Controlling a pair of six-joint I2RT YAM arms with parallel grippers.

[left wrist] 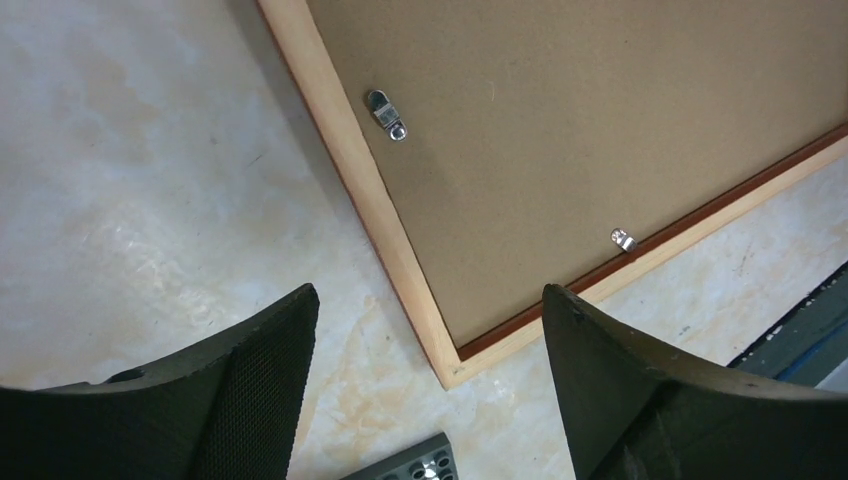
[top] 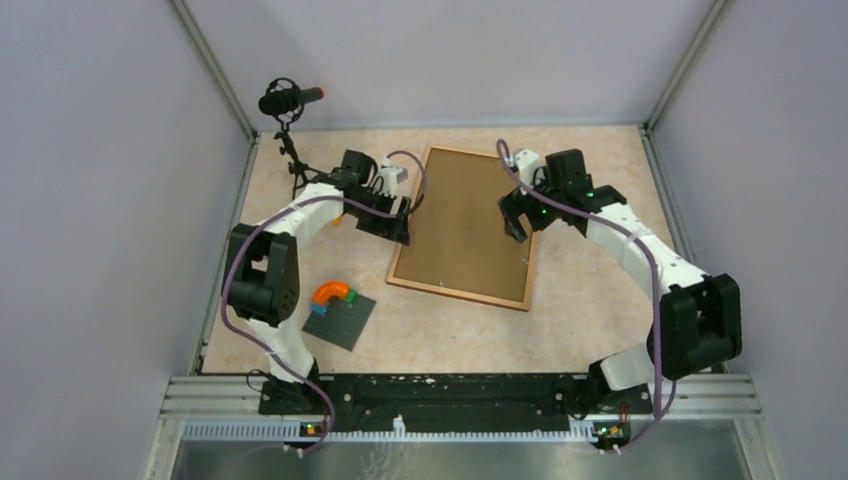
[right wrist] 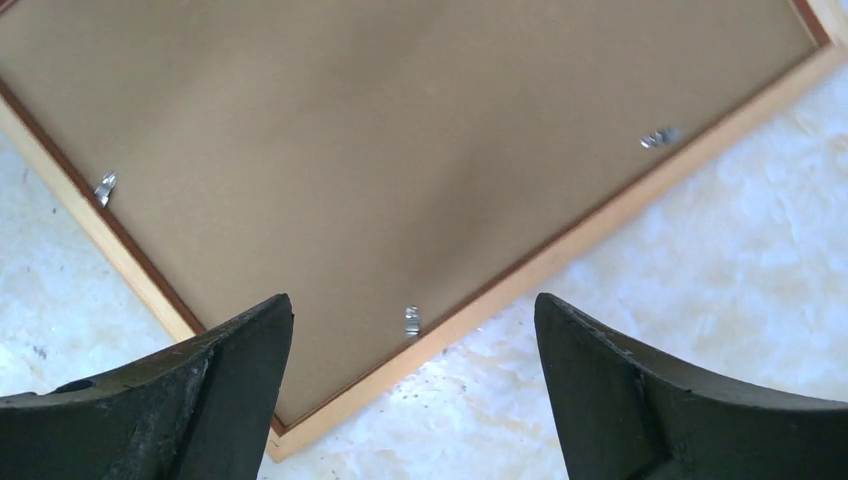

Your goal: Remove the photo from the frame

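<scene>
The frame (top: 465, 225) lies face down in the middle of the table, its brown fibreboard back up and its thin wooden border around it. The photo is hidden under the backing. My left gripper (top: 398, 228) is open and empty above the frame's left edge; its wrist view shows the frame's near corner (left wrist: 452, 372), a metal hanger (left wrist: 385, 113) and a small clip (left wrist: 623, 239). My right gripper (top: 517, 222) is open and empty above the frame's right edge; its wrist view shows the backing (right wrist: 400, 150) and small clips (right wrist: 412, 319).
A small grey studded baseplate (top: 340, 320) with an orange arch and blue and green bricks (top: 332, 294) lies at the front left; its edge shows in the left wrist view (left wrist: 410, 465). A microphone on a stand (top: 288, 100) stands at the back left.
</scene>
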